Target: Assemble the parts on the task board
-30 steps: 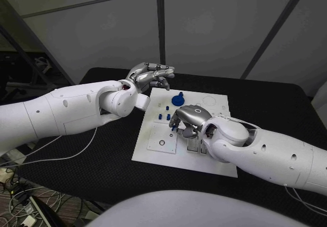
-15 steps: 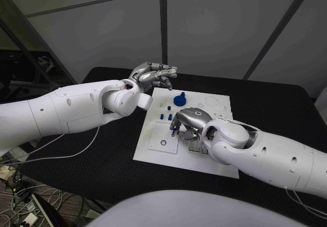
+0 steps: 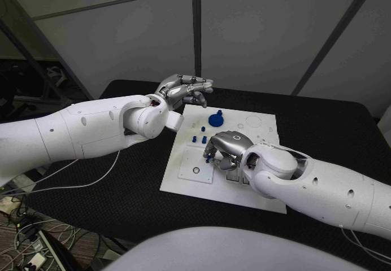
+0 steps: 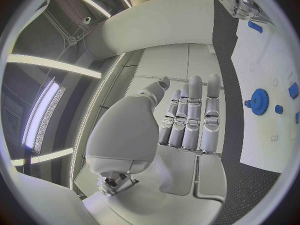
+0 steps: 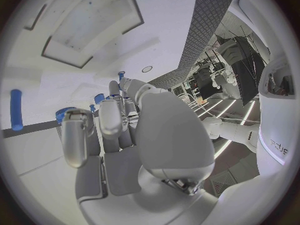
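The right hand [image 3: 226, 148] hides its fingertips' contact.

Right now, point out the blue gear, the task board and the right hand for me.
blue gear [image 3: 215, 119], head view, on its toothed disc.
task board [image 3: 259, 193], head view, on a bare near corner of the white plate.
right hand [image 3: 226, 148], head view, on its silver back.

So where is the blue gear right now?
In the head view, the blue gear sits on the task board's far half, between the left hand and right hand.

Head camera overhead, wrist cameras close
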Controlling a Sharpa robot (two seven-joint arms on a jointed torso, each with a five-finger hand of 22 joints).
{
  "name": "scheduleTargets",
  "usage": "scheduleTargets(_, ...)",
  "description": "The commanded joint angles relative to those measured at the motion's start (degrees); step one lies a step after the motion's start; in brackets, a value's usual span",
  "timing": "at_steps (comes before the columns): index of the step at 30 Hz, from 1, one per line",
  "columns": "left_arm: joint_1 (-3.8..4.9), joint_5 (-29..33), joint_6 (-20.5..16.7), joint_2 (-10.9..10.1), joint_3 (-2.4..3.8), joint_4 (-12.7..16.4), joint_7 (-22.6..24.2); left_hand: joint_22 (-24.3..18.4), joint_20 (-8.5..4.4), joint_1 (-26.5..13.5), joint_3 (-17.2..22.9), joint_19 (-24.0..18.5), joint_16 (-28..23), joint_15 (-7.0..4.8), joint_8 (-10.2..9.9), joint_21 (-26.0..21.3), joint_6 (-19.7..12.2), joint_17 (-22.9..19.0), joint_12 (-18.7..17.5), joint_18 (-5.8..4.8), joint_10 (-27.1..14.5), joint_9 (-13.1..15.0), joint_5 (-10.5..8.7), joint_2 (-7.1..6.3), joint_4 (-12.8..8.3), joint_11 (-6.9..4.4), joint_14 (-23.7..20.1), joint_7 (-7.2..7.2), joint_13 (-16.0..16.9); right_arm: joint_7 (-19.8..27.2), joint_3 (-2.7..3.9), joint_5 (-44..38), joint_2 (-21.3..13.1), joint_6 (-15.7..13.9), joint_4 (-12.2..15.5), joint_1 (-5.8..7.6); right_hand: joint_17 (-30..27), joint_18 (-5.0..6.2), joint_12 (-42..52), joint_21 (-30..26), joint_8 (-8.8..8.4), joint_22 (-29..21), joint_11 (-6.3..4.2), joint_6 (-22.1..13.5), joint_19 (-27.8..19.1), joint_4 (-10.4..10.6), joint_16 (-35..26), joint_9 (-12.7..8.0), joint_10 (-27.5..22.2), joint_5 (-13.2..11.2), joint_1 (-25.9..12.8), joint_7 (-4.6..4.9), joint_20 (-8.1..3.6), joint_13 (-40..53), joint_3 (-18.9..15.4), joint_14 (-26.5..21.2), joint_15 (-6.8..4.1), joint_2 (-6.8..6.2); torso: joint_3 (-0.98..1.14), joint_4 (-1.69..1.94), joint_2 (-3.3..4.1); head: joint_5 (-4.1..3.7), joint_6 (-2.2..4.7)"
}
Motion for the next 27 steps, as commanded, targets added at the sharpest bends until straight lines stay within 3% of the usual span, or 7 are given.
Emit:
scheduleTargets(1,0.12,0.1,0.7,0.1,0.07,0.0,0.3,-0.1,0.15,0.6,-0.2,0.3,-0.3,0.08,0.0,-0.3,-0.1,-0.1,0.2,2.81,-0.3,0.0,0.14,0.21,-0.3,-0.05,-0.1,0.36,0.1,0.5,-0.02,-0.5,0.1,0.8,-0.1,0.01,-0.1,-0.64,-0.3,0.3,0.38,11.2,0.00,0.2,3.3,-0.2,0.3,0.1,0.3,0.3,-0.7,0.14,-0.32,0.1,0.0,2.2,-0.26,0.05,-0.01,0.02,-0.01,-0.04,0.00)
scheduleTargets(13,0.12,0.1,0.9,0.1,0.07,0.0,0.2,-0.1,0.15,0.6,-0.2,0.3,-0.3,0.08,0.0,-0.3,-0.1,-0.1,0.2,2.81,-0.3,0.0,0.14,0.21,-0.3,-0.05,-0.1,0.36,0.1,0.2,-0.17,-1.1,0.3,1.4,-0.7,-0.13,-0.2,-0.63,-0.3,0.2,0.37,11.1,0.00,0.3,3.2,-0.3,0.2,0.1,0.3,0.2,-0.8,0.14,-0.31,0.1,0.0,2.2,-0.25,0.06,-0.06,0.02,0.00,0.19,0.00)
scheduleTargets(18,0.15,0.1,0.9,0.1,0.08,-0.1,0.1,-0.1,0.15,0.6,-0.2,0.3,-0.3,0.08,0.0,-0.3,-0.1,-0.1,0.2,2.81,-0.3,0.0,0.14,0.21,-0.3,-0.05,-0.1,0.36,0.1,0.2,-2.12,-1.2,0.2,1.8,-0.5,-0.13,-0.4,-0.61,-0.5,0.2,0.25,11.1,0.03,0.2,3.2,-0.4,0.2,0.1,0.2,0.0,-1.0,0.18,-0.28,0.1,0.0,2.2,-0.22,0.04,-0.07,-0.01,-0.07,0.30,0.00)
scheduleTargets(22,0.18,0.1,1.0,0.1,0.08,-0.1,0.1,-0.1,0.15,0.6,-0.2,0.3,-0.3,0.08,0.0,-0.3,-0.1,-0.1,0.2,2.81,-0.3,0.0,0.14,0.21,-0.3,-0.05,-0.1,0.36,0.1,0.3,-2.73,-1.3,0.4,2.1,-0.7,-0.14,-0.7,-0.47,-1.2,-0.2,-0.27,10.6,0.29,-0.5,2.8,-0.4,0.2,-0.1,-0.6,-0.4,-1.9,0.42,-0.13,0.0,-0.3,2.0,-0.01,-0.26,-0.06,0.01,0.02,0.31,0.00)
scheduleTargets(27,0.19,0.1,1.1,0.1,0.08,-0.1,0.0,-0.1,0.15,0.6,-0.2,0.3,-0.3,0.08,0.0,-0.3,-0.1,-0.1,0.2,2.81,-0.3,0.0,0.14,0.21,-0.3,-0.05,-0.1,0.36,0.1,0.1,-3.03,-1.3,0.4,2.0,-0.9,-0.14,-1.6,-0.01,-2.5,-1.5,-1.15,9.0,0.99,-2.1,1.5,0.0,-0.2,-0.4,-2.5,-0.2,-3.6,1.02,0.31,-0.3,-0.9,1.7,0.54,-1.03,-0.04,-0.03,-0.04,0.19,0.00)
